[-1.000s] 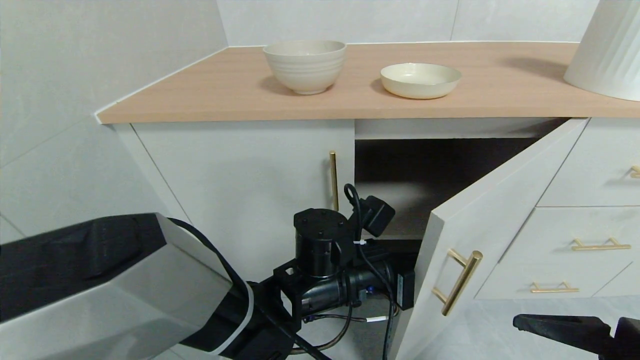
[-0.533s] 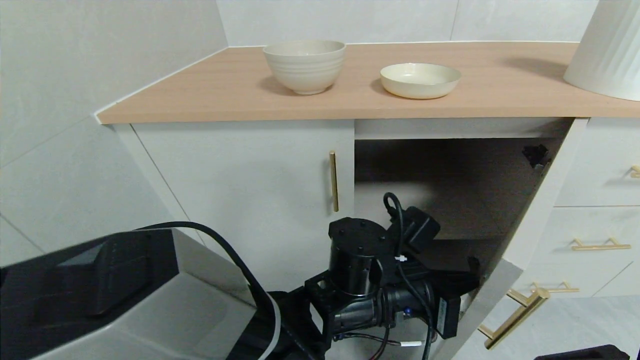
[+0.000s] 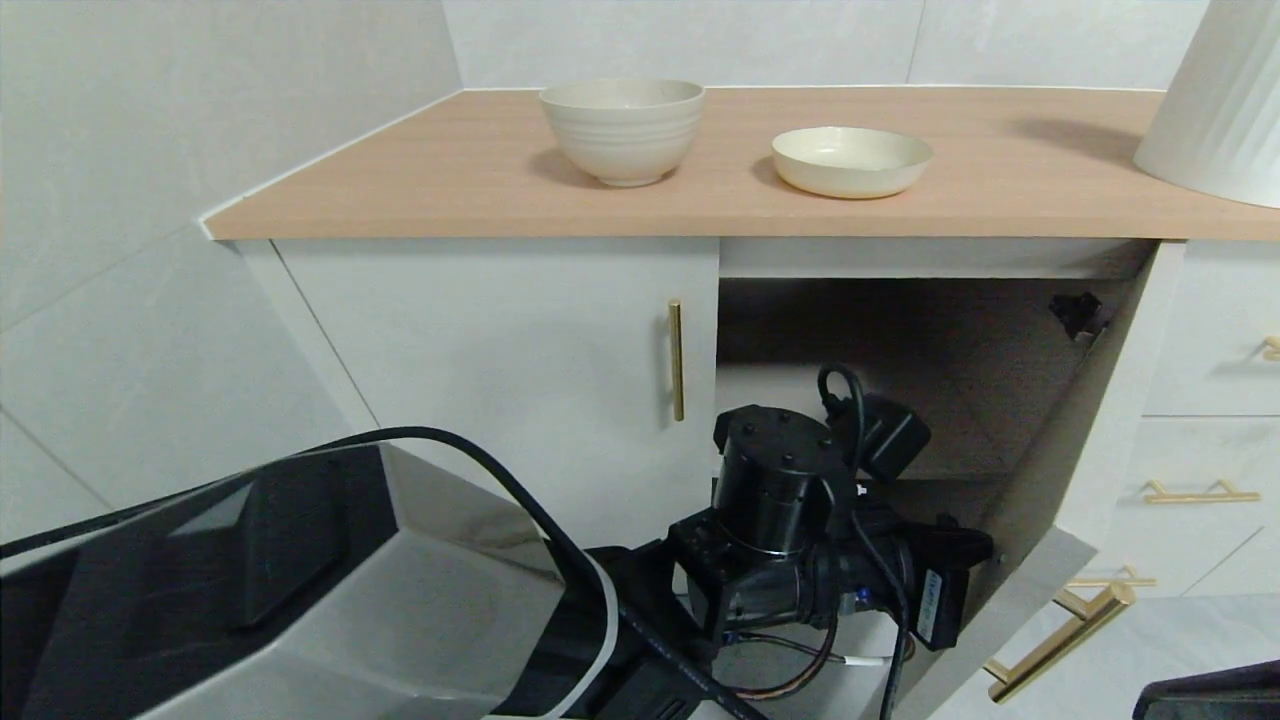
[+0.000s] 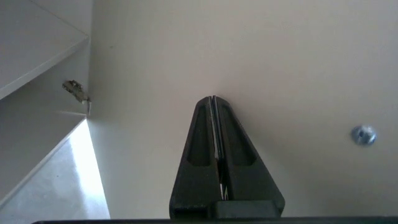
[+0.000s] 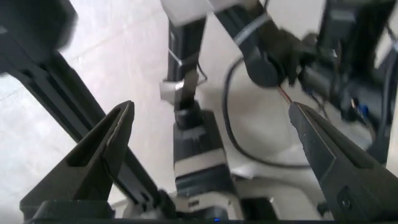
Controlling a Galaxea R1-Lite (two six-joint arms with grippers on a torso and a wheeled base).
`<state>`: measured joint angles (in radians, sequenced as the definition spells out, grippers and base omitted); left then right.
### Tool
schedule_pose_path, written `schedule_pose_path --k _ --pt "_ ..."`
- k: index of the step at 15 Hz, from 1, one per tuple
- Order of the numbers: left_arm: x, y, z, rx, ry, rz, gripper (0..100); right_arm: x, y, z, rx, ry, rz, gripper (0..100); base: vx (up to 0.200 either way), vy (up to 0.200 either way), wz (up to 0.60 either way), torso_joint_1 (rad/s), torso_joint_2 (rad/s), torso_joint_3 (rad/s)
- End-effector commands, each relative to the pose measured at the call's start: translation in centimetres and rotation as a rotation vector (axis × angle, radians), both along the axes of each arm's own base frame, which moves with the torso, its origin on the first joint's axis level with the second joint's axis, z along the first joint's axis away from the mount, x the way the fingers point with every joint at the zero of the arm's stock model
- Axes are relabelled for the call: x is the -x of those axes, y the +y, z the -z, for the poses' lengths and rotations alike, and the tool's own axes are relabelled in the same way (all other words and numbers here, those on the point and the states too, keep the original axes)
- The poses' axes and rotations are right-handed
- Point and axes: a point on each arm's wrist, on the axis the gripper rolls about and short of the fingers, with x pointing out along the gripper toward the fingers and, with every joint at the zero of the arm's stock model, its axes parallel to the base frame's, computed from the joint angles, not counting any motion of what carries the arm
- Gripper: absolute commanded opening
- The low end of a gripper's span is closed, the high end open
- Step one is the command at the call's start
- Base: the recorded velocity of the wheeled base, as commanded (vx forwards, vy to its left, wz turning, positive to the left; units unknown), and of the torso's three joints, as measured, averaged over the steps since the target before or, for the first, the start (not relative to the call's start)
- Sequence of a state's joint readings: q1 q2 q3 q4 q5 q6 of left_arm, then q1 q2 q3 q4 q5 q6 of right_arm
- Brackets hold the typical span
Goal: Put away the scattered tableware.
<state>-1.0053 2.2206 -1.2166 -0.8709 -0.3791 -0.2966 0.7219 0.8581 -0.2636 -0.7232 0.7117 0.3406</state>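
While sitting up on surface point(image 3: 450, 190), both upright, apart from each other: deep bowl point(image 3: 622, 130) toward back left corner, shallow dish point(image 3: 851, 160) beside it, nearer middle. At right edge, white ribbed vessel point(image 3: 1210, 100). Below front edge, cabinet door point(image 3: 1110, 430) swung wide, dark compartment point(image 3: 900, 330) behind. Left tool point(image 4: 214, 109) low at cabinet opening, pressed together, close before pale panel point(image 4: 280, 56). Right tool point(image 5: 211, 124) spread wide apart.

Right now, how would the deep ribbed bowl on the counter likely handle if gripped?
The deep bowl looks rigid and ceramic-like, so probably heavyish and breakable. Its narrow foot suggests tipping if pushed high; its smooth finish may be slippery.
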Motion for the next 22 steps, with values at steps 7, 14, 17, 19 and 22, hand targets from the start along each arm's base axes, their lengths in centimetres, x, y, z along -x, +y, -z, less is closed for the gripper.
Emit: schedule_pose_path --k 7,14,17,19,22 --pt "3.2 2.9 -0.2 -0.054 0.023 -0.033 0 0.8 -0.8 0.1 0.0 0.003 0.015 100 0.0 0.0 0.0 0.0 0.0 0.0" --pt "1.9 1.3 0.4 -0.063 0.035 -0.021 0 0.8 -0.8 0.2 0.008 0.012 0.015 100 -0.114 0.0 0.0 0.005 0.0 0.001" --pt "2.3 1.6 -0.1 -0.053 0.028 -0.022 0 0.6 -0.7 0.0 0.008 0.012 0.013 100 -0.067 0.0 0.0 0.004 0.0 0.001" --pt "2.0 3.5 -1.7 -0.031 0.013 -0.051 0 -0.1 0.0 0.0 0.031 0.037 0.015 100 0.0 0.0 0.0 0.0 0.0 0.0" --pt "0.9 6.6 -3.5 -0.012 -0.005 -0.126 0 -3.2 2.2 0.3 0.102 0.124 0.101 100 0.0 0.0 0.0 0.0 0.0 0.0"
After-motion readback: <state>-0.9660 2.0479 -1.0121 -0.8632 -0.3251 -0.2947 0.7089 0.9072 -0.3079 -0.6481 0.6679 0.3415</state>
